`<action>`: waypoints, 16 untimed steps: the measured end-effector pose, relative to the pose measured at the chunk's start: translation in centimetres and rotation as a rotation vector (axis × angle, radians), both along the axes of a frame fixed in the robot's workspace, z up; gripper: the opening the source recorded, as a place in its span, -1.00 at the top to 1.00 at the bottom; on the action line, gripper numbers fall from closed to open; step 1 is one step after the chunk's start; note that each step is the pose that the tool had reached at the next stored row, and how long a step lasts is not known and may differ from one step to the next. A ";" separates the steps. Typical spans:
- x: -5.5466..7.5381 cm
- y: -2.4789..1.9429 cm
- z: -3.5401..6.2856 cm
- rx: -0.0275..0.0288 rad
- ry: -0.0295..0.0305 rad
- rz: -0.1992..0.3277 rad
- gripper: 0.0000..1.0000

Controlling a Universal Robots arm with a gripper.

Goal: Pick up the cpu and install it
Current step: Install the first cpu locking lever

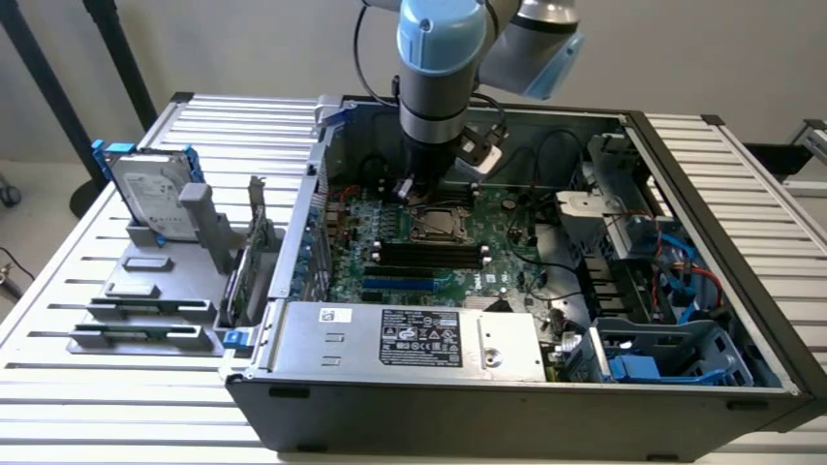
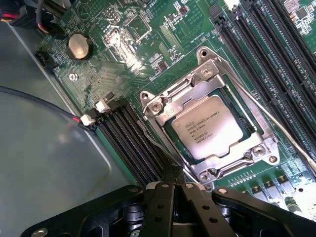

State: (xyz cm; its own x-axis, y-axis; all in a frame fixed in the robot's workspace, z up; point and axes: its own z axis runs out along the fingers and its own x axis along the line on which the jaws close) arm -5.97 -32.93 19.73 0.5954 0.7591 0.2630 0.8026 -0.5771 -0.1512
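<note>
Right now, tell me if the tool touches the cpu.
Apart. In the wrist view the tool ends beside the socket frame, green board showing between it and the cpu.

Grey metal arm (image 1: 437, 97) of thick round tubes, capped at the joints with pale blue plastic covers. Thin black cables running down alongside the lower segment, past a small white-and-black block fixed near the wrist. Black claw (image 2: 175, 195) of matte linked bars meeting along a narrow central seam, dotted with small silver screw heads and rounded pivot bolts across both halves.
</note>
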 end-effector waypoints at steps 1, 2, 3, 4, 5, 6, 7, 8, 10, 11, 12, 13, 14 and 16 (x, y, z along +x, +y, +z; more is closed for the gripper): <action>0.1 0.00 -0.02 -0.0003 0.0004 0.000 0.79; 0.1 0.00 -0.04 -0.0007 0.0007 0.000 0.79; 0.2 0.00 -0.06 -0.0010 0.0012 0.000 0.79; 0.2 0.00 -0.08 -0.0013 0.0015 0.000 0.79; 0.3 0.00 -0.10 -0.0017 0.0020 0.000 0.79; 0.3 0.00 -0.12 -0.0021 0.0023 0.000 0.79; 0.4 0.00 -0.14 -0.0025 0.0026 0.000 0.79; 0.4 0.00 -0.16 -0.0027 0.0029 0.000 0.79; 0.5 0.00 -0.20 -0.0030 0.0039 0.000 0.79; 0.5 0.00 -0.22 -0.0032 0.0044 0.000 0.79; 0.6 0.00 -0.23 -0.0032 0.0052 0.000 0.79; 0.7 0.00 -0.24 -0.0031 0.0060 0.000 0.79; 0.8 0.00 -0.24 -0.0031 0.0071 0.000 0.79; 1.0 0.00 -0.25 -0.0032 0.0097 0.000 0.79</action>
State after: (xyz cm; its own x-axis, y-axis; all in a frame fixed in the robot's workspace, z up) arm -5.02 -32.93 19.48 0.5979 0.7600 0.2548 0.8011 -0.5776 -0.1571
